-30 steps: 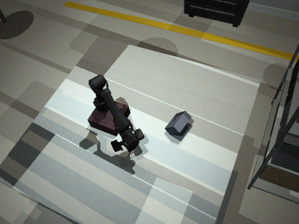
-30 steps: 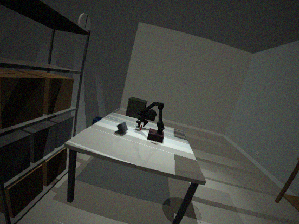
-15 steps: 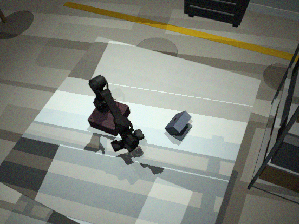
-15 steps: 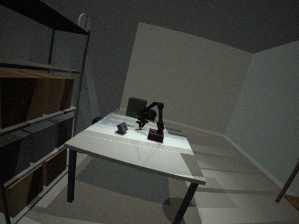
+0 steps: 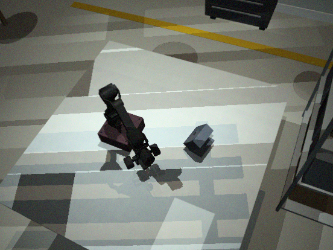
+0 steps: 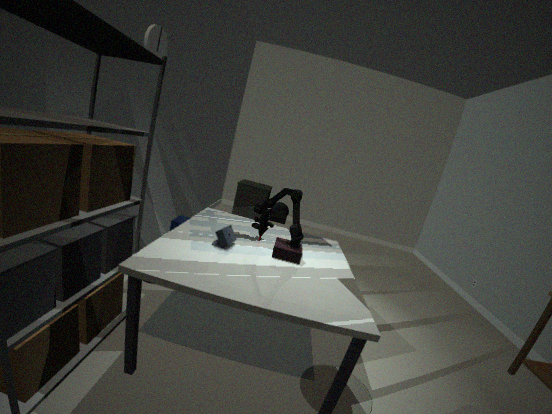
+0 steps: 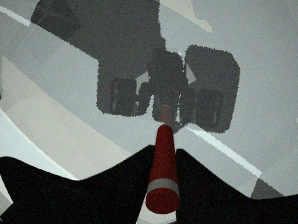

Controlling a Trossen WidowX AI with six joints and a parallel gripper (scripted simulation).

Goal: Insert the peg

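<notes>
Exterior view: the red peg (image 6: 260, 238) shows only as a speck under the pincer (image 6: 260, 234) (image 7: 164, 150) — too small to read its shape. Top view: peg lost beneath the dark arm (image 5: 126, 121). Wrist view: the fingers run off the lower edge, and dimness blurs their contact with the peg; whether its lower end touches the counter (image 6: 250, 300) cannot be made out. Sloped block (image 5: 197, 136) (image 6: 225, 236): hole no more than a dark fleck, outline unreadable. Dark cabinet (image 5: 241, 12) cut by the top edge; shelf rack (image 5: 312, 160) (image 6: 150, 125) cropped at the side — its far end unseen. Wooden leg (image 6: 531, 334) also cut off, at right.
</notes>
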